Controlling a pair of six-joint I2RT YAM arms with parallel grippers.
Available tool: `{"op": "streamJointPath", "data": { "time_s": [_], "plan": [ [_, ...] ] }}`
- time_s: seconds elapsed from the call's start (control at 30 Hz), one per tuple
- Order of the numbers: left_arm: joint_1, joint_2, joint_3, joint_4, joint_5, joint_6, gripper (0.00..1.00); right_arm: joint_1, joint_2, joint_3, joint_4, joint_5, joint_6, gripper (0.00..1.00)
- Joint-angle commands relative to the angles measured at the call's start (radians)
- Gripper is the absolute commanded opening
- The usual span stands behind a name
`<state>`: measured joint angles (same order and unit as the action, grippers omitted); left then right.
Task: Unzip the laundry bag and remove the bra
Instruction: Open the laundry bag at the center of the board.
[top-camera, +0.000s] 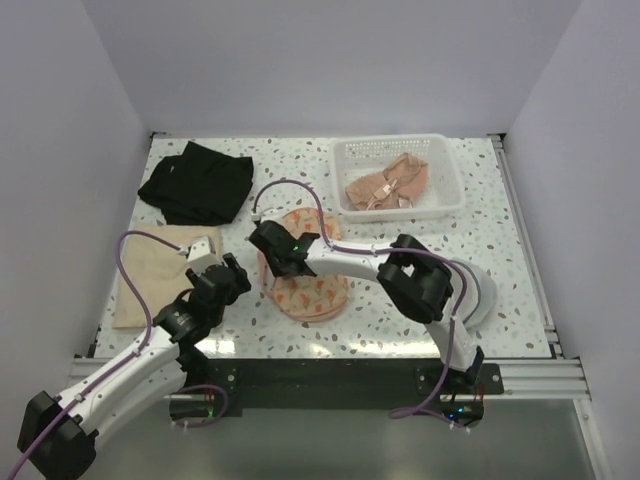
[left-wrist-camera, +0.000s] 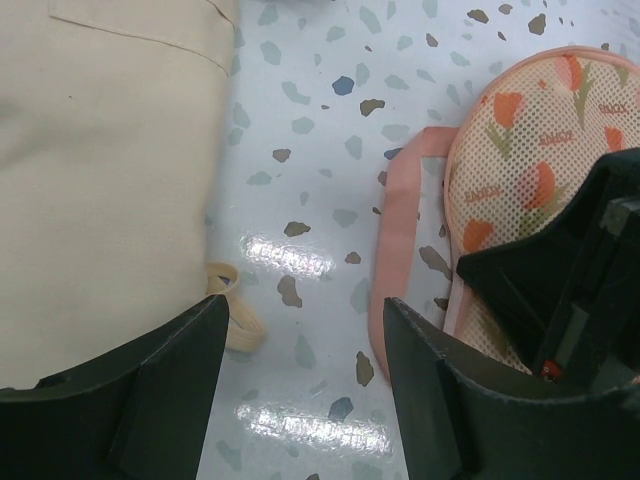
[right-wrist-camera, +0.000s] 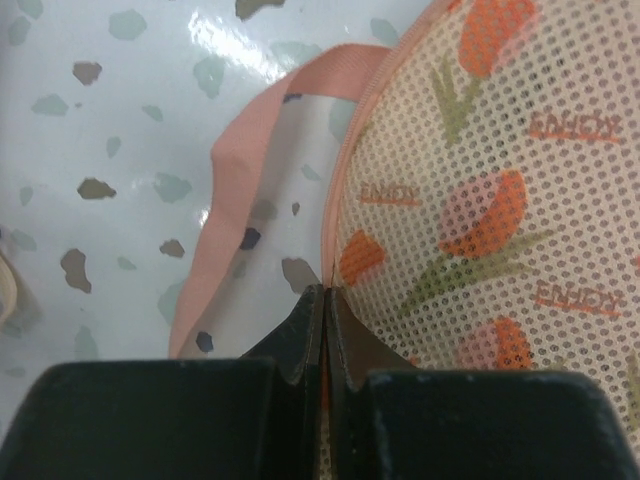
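Right gripper (right-wrist-camera: 325, 297) pressed fully shut at the zip seam of the laundry bag (right-wrist-camera: 480, 200); whether a zip pull sits between the tips is hidden. Mesh spreads to its right, pink strap (right-wrist-camera: 235, 200) loops to its left. Bra not discernible through mesh. Left gripper (left-wrist-camera: 302, 310) spread wide, holding nothing, over speckled table (left-wrist-camera: 320, 150); beige cloth (left-wrist-camera: 100, 150) to its left, cut off by frame

I'm looking into a pale-walled booth around a speckled table (top-camera: 500, 262).
Plain whitish walls (top-camera: 330, 60) close in the back and both sides. The glossy terrazzo-pattern top throws back patches of overhead glare (left-wrist-camera: 290, 255), and a metal rail (top-camera: 540, 378) runs along its near edge.
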<state>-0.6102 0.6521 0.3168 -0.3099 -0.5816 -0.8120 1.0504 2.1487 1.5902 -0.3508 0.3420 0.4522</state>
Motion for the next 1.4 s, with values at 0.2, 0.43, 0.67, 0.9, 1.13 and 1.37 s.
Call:
{"op": "streamJointPath", "data": {
  "time_s": [0.2,0.43,0.67,0.9,1.13,1.37],
  "plan": [
    [-0.005,-0.005,0.034,0.014,-0.046,-0.015,0.69,0.028,-0.248,-0.134,0.11,-0.012,0.045,0.0],
    [-0.003,0.003,0.033,0.025,-0.038,-0.007,0.69,0.031,-0.346,-0.199,0.121,0.035,0.051,0.0],
    [-0.003,0.041,0.031,0.13,0.044,0.045,0.69,0.03,-0.478,-0.291,0.09,0.146,0.042,0.0],
    [-0.003,0.19,0.027,0.345,0.219,0.157,0.68,0.013,-0.581,-0.378,0.061,0.226,0.055,0.0],
    [-0.005,0.34,0.056,0.417,0.299,0.159,0.68,-0.043,-0.674,-0.475,0.064,0.23,0.069,0.0],
    [-0.003,0.383,0.012,0.584,0.416,0.119,0.68,-0.062,-0.714,-0.516,0.064,0.23,0.077,0.0]
  ]
}}
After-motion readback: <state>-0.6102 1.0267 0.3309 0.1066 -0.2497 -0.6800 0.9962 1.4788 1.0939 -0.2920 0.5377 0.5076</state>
